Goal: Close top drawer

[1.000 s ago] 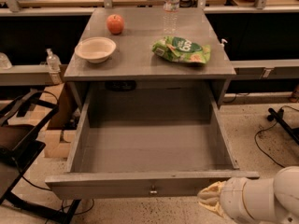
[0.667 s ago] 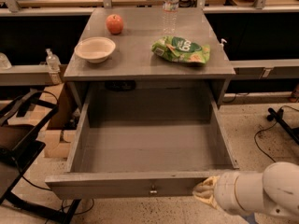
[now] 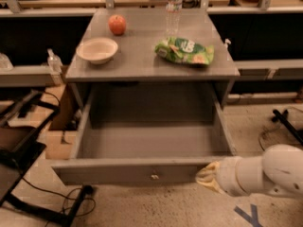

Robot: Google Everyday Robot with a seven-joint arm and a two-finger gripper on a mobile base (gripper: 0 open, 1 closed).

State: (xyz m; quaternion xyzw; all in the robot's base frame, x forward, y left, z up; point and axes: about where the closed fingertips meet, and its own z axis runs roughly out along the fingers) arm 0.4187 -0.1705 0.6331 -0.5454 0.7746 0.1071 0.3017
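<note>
The top drawer (image 3: 142, 171) of the grey cabinet is pulled far out and is empty inside. Its flat grey front faces me, with a small round metal knob (image 3: 154, 176) at the centre. My gripper (image 3: 206, 176) comes in from the lower right on a white arm (image 3: 265, 171). Its yellowish tip sits at the right end of the drawer front, touching or almost touching it. The lower drawers are hidden under the open one.
On the cabinet top (image 3: 142, 63) are a red apple (image 3: 117, 24), a white bowl (image 3: 97, 49), a clear water bottle (image 3: 173, 8) and a green chip bag (image 3: 185, 51). A black chair base (image 3: 28, 141) and cables lie on the floor at left.
My gripper has moved forward toward the cabinet, at the right end of the drawer front. The drawer looks pushed a little way in.
</note>
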